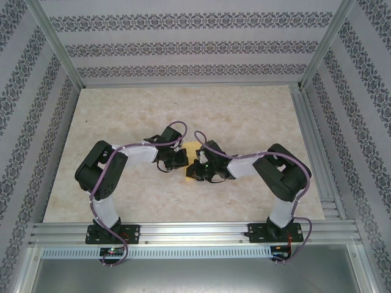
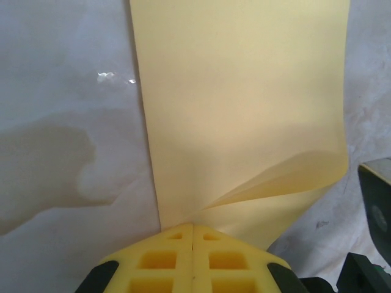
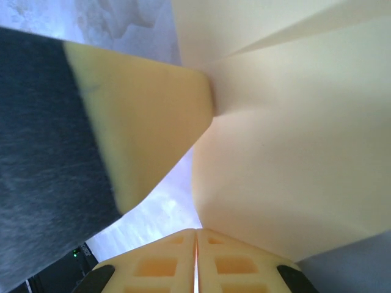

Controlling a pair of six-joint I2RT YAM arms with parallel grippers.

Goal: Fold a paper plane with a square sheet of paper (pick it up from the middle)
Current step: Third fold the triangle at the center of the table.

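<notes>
The left gripper (image 2: 193, 227) has its yellow ribbed pads pressed together on the near edge of a thin, yellow-orange sheet of paper (image 2: 244, 110), whose two layers part just beside the pinch. The right gripper (image 3: 196, 232) is slightly open beside that sheet, with the left gripper's pad (image 3: 146, 122) clamped close by. Seen from above, the sheet is between the two wrists over the middle of the pale marbled tabletop (image 1: 244, 110).

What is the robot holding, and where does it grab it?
The yellow paper. The left gripper is shut on an edge of it, and the right gripper is slightly open beside it.
</notes>
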